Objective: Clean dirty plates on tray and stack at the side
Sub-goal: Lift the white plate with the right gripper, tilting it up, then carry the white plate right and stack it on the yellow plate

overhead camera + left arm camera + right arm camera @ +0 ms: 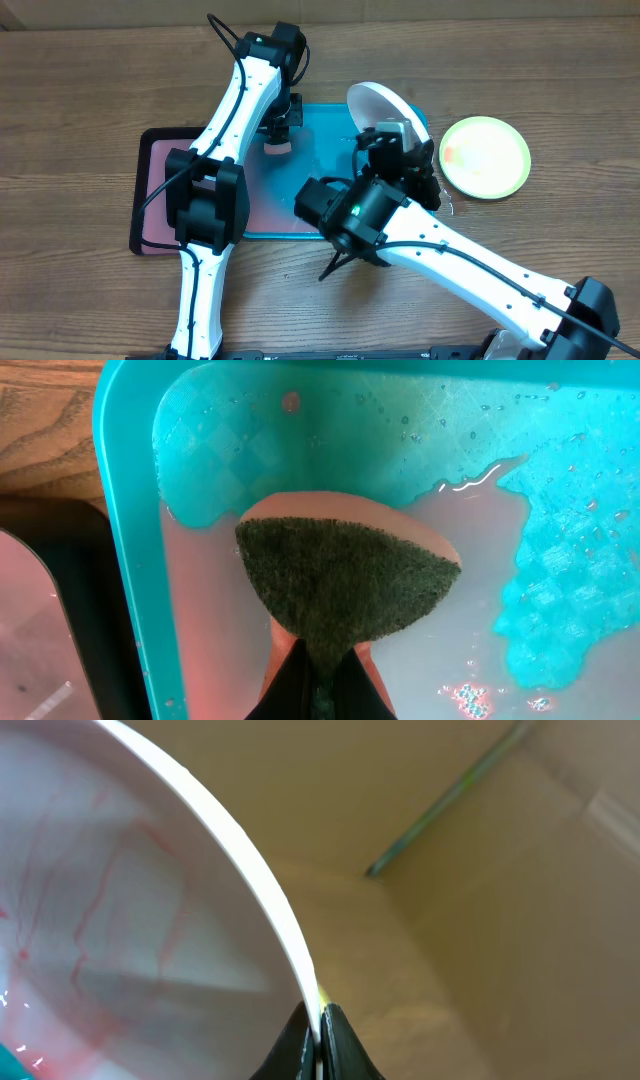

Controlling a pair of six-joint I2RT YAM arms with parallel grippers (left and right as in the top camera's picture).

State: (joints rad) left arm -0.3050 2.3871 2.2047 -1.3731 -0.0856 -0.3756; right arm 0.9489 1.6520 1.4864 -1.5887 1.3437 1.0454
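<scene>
Clearly, the right claw point(320, 1038) is clamped on the rim of the white plate point(120, 900), held tilted over the 1 o'clock corner of the turquoise tray point(325, 140), with red smears on its face. Meanwhile the left claw point(318, 675) is pinched on a sponge point(340, 575) held above cloudy water point(470, 550) toward the tray's 10 o'clock. Beyond, the lime green plate point(485, 157) lies on the tabletop point(80, 90) at the tray's 3 o'clock.

Probably a robotics lab: wood-grain table point(70, 90), two white robot arms point(238, 100), cardboard-like wall point(500, 980).
</scene>
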